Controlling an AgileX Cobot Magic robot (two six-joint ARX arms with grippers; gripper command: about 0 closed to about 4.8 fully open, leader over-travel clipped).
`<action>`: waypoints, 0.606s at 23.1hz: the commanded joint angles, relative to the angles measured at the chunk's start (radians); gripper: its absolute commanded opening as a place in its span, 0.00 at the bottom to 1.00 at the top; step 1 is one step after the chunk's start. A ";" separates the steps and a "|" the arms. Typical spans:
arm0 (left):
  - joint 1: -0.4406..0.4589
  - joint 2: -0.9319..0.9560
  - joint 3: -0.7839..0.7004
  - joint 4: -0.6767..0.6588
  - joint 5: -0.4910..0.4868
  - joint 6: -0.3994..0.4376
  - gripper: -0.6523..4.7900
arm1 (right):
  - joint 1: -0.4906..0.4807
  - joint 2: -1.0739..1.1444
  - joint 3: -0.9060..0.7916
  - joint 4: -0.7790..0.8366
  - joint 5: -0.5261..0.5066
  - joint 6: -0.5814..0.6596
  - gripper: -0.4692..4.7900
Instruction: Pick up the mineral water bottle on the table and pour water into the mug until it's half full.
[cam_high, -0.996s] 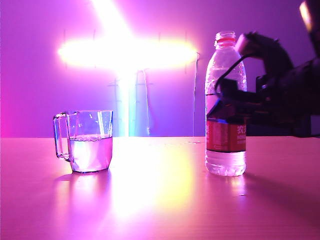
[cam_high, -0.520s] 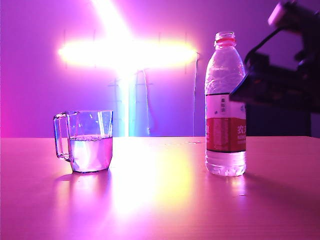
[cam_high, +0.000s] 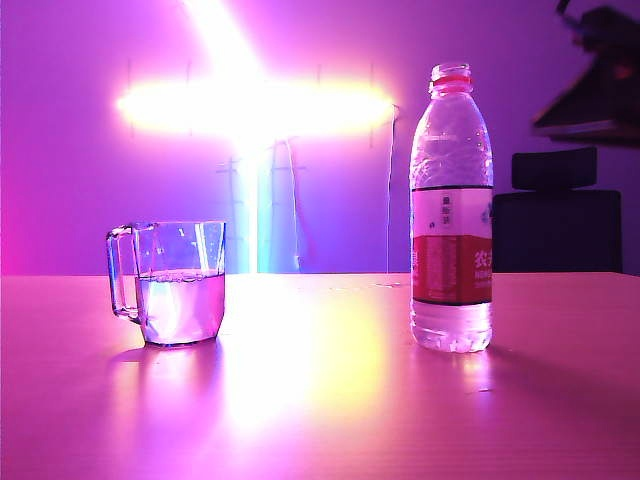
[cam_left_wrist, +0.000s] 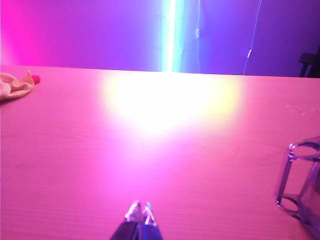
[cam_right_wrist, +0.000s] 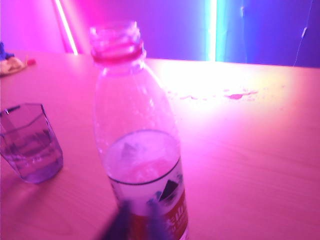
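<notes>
Clear plastic, uncapped, the mineral water bottle (cam_high: 452, 210) is seen upright on the table (cam_high: 320, 400), well apart from the mug (cam_high: 170, 283), in which water (cam_high: 180, 305) reaches about halfway. The right gripper (cam_right_wrist: 135, 222) is raised to the right of the bottle, its blurred fingers close together and nothing pinched. The left gripper (cam_left_wrist: 140, 214), tips pressed together, is held low over the table near the mug. The retreat is best made clear of the bottle's neck, so nothing is tipped.

The mug (cam_left_wrist: 302, 187) was cut off at the left wrist view's lower right edge; the right gripper (cam_right_wrist: 136, 220) showed only as blur.
</notes>
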 joint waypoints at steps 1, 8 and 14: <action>0.000 0.002 0.003 0.006 0.001 0.004 0.12 | 0.001 -0.031 0.006 -0.011 -0.001 0.000 0.08; -0.001 0.002 0.003 0.006 0.000 0.004 0.12 | 0.001 -0.039 0.006 -0.011 -0.001 0.000 0.11; 0.000 0.002 0.003 0.006 0.000 0.004 0.12 | 0.001 -0.039 0.006 -0.011 -0.001 0.000 0.11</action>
